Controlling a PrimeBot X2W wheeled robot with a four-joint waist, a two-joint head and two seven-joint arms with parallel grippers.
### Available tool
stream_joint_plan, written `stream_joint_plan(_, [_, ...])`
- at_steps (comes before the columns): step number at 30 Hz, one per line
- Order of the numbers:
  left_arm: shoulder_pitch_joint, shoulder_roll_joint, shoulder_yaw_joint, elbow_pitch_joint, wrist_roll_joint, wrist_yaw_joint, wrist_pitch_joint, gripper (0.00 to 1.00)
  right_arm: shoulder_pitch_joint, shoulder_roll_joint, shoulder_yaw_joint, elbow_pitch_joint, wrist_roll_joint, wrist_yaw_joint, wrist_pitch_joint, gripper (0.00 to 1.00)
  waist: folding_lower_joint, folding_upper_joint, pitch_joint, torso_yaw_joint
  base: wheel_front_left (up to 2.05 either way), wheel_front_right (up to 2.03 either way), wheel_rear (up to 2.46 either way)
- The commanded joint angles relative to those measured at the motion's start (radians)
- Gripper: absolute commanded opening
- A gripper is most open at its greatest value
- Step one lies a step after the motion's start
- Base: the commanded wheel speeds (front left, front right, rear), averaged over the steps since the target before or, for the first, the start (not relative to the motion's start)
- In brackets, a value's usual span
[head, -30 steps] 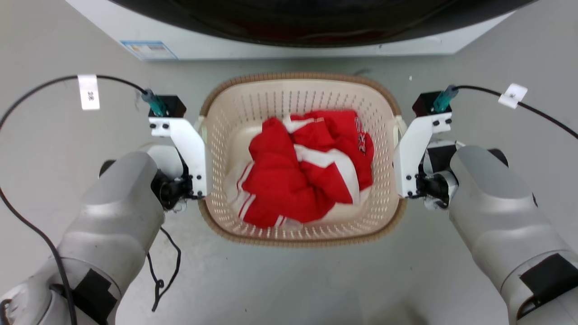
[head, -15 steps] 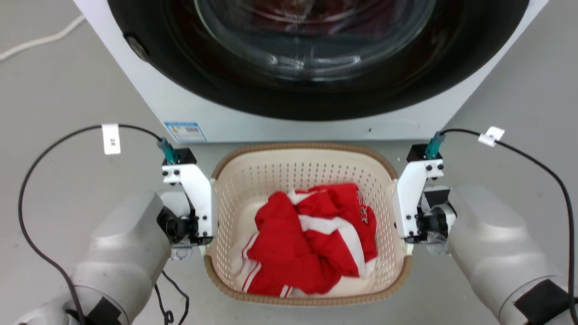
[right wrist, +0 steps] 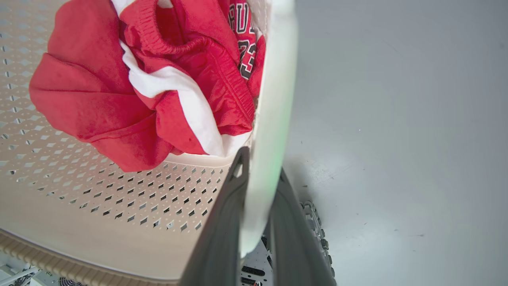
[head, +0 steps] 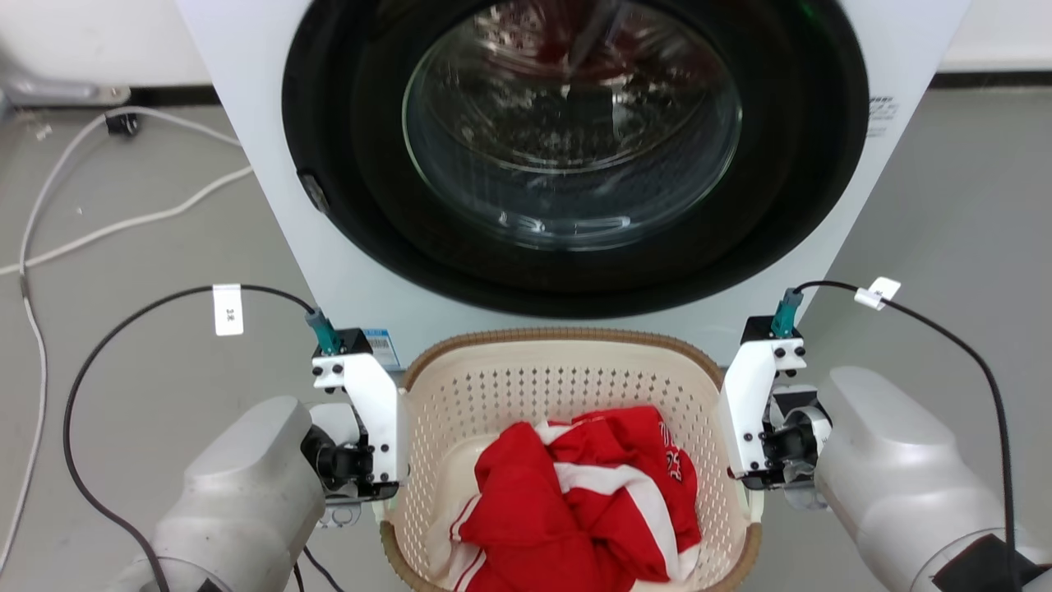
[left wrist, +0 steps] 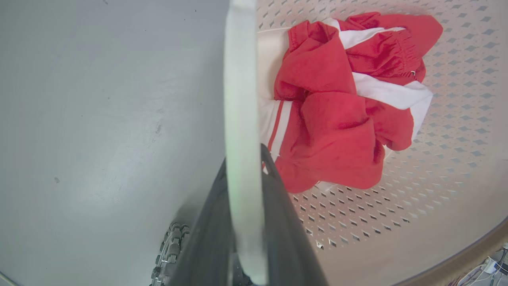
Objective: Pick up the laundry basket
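The left gripper (left wrist: 243, 167) is closed narrow on the left white handle (left wrist: 238, 79), pinching it from both sides. Between the 2 grippers hangs the laundry basket (head: 509, 395) with the red and white garment (head: 575, 510) inside. It keeps the same place against both wrists as 1 second ago, while the washing machine (head: 263, 247) beyond the grippers has come into much fuller view. The head camera has shifted, so the body is probably straightening with the load. The right gripper (right wrist: 260, 167) clamps the right white handle (right wrist: 278, 79) the same way. The pickup looks largely done; keeping both hands level matters now.
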Motion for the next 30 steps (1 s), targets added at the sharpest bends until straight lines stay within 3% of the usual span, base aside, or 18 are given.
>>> stream_joint_plan(1, [0.008, -0.056, 0.001, -0.024, -0.02, -0.016, 0.003, 0.0, 0.018, 0.052, 0.002, -0.016, 0.013, 0.016, 0.01, 0.0, 0.0003, 0.0, -0.047, -0.005, 0.0, 0.0, 0.0])
stream_joint_plan(16, [0.026, -0.061, -0.015, -0.005, -0.041, -0.016, -0.011, 0.0, 0.047, 0.051, 0.006, -0.008, -0.011, 0.016, 0.005, 0.0, 0.0003, 0.0, -0.14, -0.008, 0.0, 0.0, 0.0])
stream_joint_plan(30, [0.052, -0.095, -0.016, 0.05, -0.056, -0.016, -0.042, 0.0, 0.074, 0.05, -0.004, -0.008, -0.017, 0.016, -0.015, 0.0, 0.0003, 0.0, -0.147, -0.004, 0.0, 0.0, 0.0])
